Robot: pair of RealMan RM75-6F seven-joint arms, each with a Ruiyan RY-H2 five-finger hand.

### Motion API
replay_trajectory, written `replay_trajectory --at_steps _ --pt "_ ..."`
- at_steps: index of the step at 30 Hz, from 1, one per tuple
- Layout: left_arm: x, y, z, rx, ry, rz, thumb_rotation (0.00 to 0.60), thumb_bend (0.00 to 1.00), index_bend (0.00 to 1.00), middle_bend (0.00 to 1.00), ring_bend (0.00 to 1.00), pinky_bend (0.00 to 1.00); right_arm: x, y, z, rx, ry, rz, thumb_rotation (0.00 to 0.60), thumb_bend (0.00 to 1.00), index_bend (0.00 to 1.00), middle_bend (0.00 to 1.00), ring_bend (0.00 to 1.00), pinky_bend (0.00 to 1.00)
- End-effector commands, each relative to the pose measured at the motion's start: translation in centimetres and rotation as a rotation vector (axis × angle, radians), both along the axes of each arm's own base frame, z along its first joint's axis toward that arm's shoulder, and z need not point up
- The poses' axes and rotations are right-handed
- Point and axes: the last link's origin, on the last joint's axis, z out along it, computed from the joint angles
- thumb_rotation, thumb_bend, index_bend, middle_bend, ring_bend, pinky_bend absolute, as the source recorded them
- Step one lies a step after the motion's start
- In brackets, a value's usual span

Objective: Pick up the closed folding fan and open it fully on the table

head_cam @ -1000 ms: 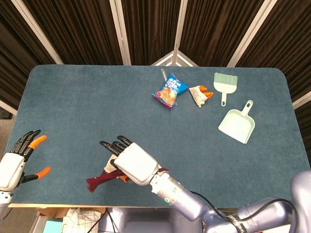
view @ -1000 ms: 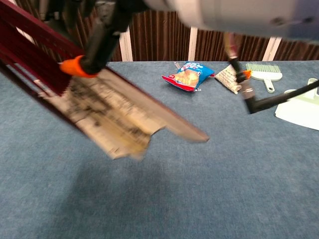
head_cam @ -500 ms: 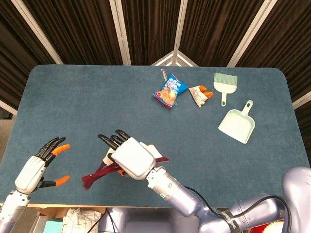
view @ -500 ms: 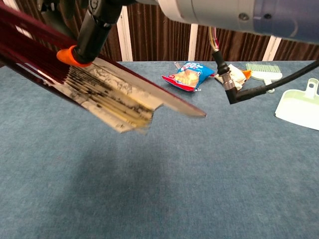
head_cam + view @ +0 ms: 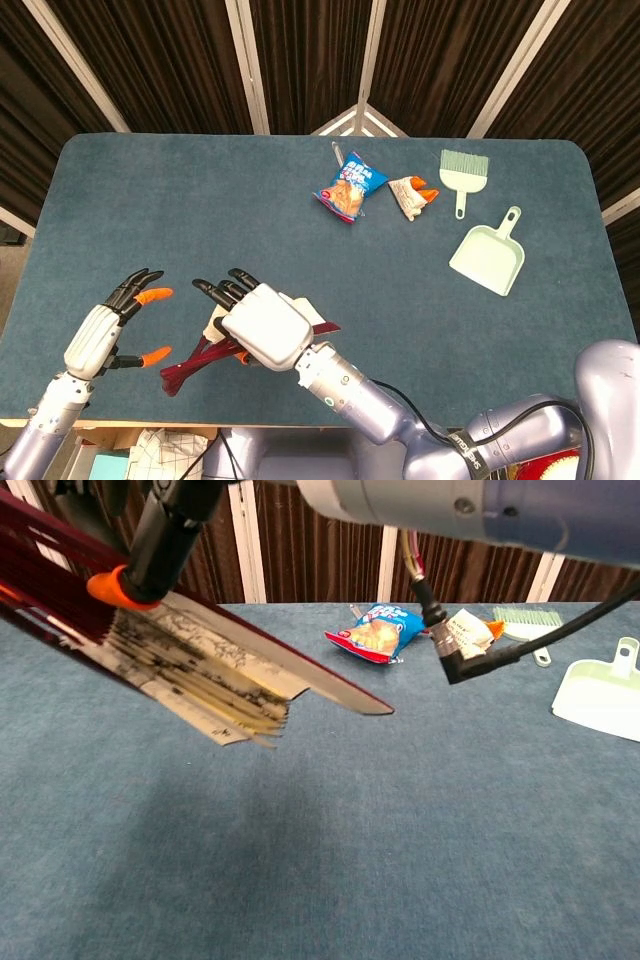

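Dark pleated curtains hang behind the blue-carpeted desk (image 5: 200, 200). At its near left edge the right robot hand (image 5: 262, 327) grips the folding fan (image 5: 190, 366), fingers wrapped over the ribs — the fan's dark red guards poke out toward the near left, lifted above the desk. From the chest view the fan (image 5: 200, 670) is only partly spread, its printed paper folds bunched between the red guards. Just left of it the left robot hand (image 5: 100, 338) hovers with its orange-tipped fingers spread apart, holding nothing and apart from the fan. Far right on the desk lie a blue snack bag (image 5: 349, 188), a small crumpled wrapper (image 5: 411, 194), a green brush (image 5: 464, 170) and a green dustpan (image 5: 487, 257).
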Motion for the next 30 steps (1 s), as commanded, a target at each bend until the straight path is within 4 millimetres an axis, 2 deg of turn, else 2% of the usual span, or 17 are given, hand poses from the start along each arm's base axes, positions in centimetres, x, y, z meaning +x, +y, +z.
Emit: replay_trajectory --at_steps 1,8,19,25,30 --pt "0.5 0.2 -0.4 -0.01 -0.01 -0.004 0.6 0.25 0.27 0.08 0.0 0.1 0.1 0.1 -0.1 0.003 -0.002 0.003 0.6 0.48 0.74 0.13 0.23 0.17" --pt "1.5 0.9 -1.7 -0.05 -0.068 0.006 0.6 0.25 0.3 0.09 0.0 0.1 0.1 0.4 -0.3 0.002 -0.004 0.01 0.6 0.48 0.74 0.13 0.23 0.17" --pt "2.3 0.6 -4.2 -0.138 -0.118 0.002 0.6 0.25 0.35 0.11 0.0 0.1 -0.1 0.5 0.0 -0.004 -0.01 0.002 0.6 0.48 0.74 0.13 0.23 0.17" --pt "3.1 0.7 -5.3 -0.145 -0.19 -0.011 0.6 0.3 0.4 0.12 0.0 0.1 -0.2 0.6 0.2 -0.006 -0.012 0.003 0.6 0.48 0.75 0.13 0.23 0.17" --pt "3.4 0.8 -5.9 -0.153 -0.204 -0.015 0.6 0.38 0.46 0.15 0.0 0.1 -0.4 0.6 0.5 -0.004 -0.015 0.002 0.6 0.48 0.75 0.13 0.23 0.17"
